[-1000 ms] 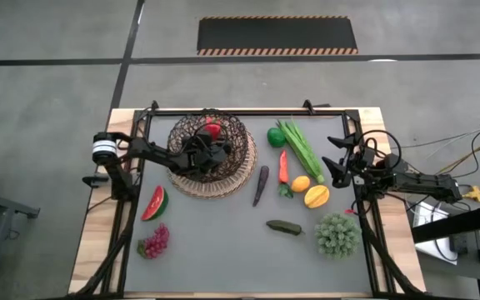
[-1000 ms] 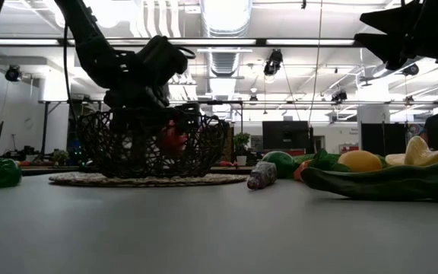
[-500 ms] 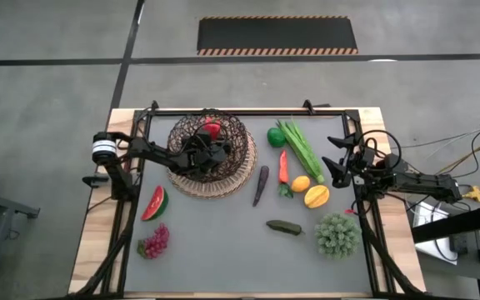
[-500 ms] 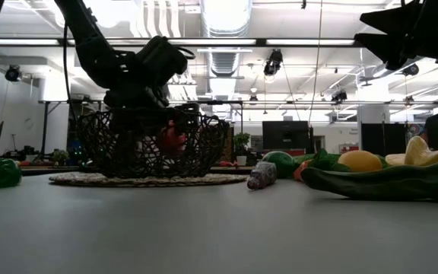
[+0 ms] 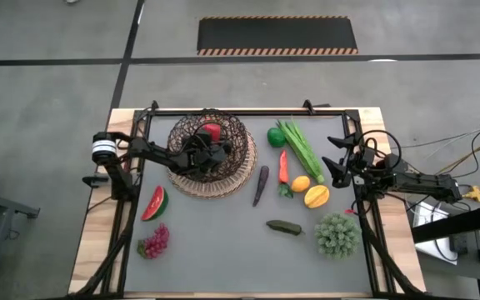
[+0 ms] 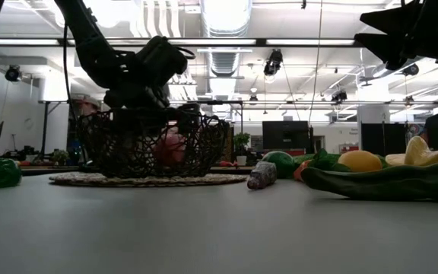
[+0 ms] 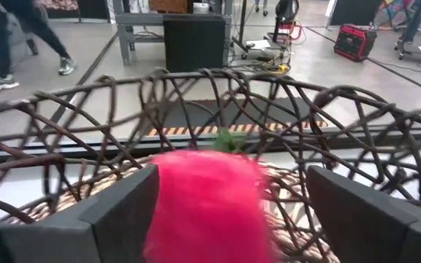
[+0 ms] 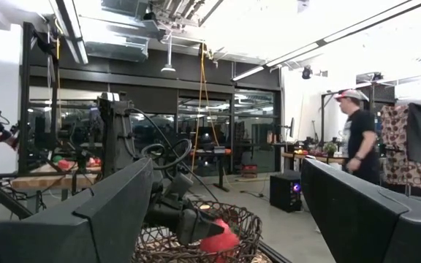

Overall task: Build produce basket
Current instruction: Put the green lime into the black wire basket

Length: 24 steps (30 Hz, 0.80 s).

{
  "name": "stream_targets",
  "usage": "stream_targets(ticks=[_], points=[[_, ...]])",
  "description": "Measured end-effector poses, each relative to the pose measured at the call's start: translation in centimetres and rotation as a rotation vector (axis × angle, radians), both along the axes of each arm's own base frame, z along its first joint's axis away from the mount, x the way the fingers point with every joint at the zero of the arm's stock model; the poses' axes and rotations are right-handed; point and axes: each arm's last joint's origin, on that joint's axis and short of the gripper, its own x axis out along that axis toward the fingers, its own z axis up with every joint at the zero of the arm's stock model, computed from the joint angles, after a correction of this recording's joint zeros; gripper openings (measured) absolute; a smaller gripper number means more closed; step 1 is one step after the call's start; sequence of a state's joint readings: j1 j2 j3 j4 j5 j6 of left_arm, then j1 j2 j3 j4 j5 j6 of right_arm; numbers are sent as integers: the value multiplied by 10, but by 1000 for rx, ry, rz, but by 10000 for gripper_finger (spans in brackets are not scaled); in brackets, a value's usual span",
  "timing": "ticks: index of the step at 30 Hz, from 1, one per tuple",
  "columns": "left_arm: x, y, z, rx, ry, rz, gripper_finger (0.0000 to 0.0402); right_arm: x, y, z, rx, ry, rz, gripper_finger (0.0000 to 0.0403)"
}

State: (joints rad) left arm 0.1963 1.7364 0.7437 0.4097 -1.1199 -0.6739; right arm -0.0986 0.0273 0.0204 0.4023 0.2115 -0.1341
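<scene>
The dark openwork basket [image 5: 242, 160] stands on its tan woven base at the table's far left. My left gripper [image 5: 210, 143] reaches over the basket's rim and is open. A red pepper [image 7: 210, 208] shows blurred between its spread fingers, with a clear gap to one finger. In the low view the pepper [image 6: 169, 146] sits low inside the basket [image 6: 112, 152], below the gripper [image 6: 154, 95]. My right gripper [image 8: 225, 219] waits open, with nothing between its fingers, at the table's right edge [image 5: 337, 164].
Right of the basket lie a green pepper [image 5: 276, 136], green stalks [image 5: 301, 148], a carrot [image 5: 283, 167], an eggplant [image 5: 260, 185], an orange [image 5: 301, 184], a yellow fruit [image 5: 317, 197] and a cucumber [image 5: 283, 227]. A watermelon slice [image 5: 154, 202] and grapes [image 5: 154, 242] lie near left.
The red pepper has dropped from the height of my left gripper's fingers to lower inside the basket and shows blurred. Both arms have kept still.
</scene>
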Motion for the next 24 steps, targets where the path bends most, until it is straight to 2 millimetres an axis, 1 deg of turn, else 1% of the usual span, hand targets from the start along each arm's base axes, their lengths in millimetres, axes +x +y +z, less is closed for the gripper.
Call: stream_targets(ticks=[6, 10, 13, 18, 21, 24], points=[[0, -1, 6, -23, -4, -59, 340, 0, 0, 0, 2, -1, 1, 330], [-1, -2, 15, -12, 1, -75, 340, 0, 0, 0, 2, 0, 1, 330], [-4, -2, 26, -1, -18, -83, 340, 0, 0, 0, 2, 0, 1, 330], [-8, -10, 51, 22, -22, -173, 341, 0, 0, 0, 2, -1, 1, 330], [-13, -15, 66, 31, -61, -195, 341, 0, 0, 0, 2, -1, 1, 330], [-19, -17, 77, 0, -148, -178, 340, 0, 0, 0, 8, -3, 4, 330]])
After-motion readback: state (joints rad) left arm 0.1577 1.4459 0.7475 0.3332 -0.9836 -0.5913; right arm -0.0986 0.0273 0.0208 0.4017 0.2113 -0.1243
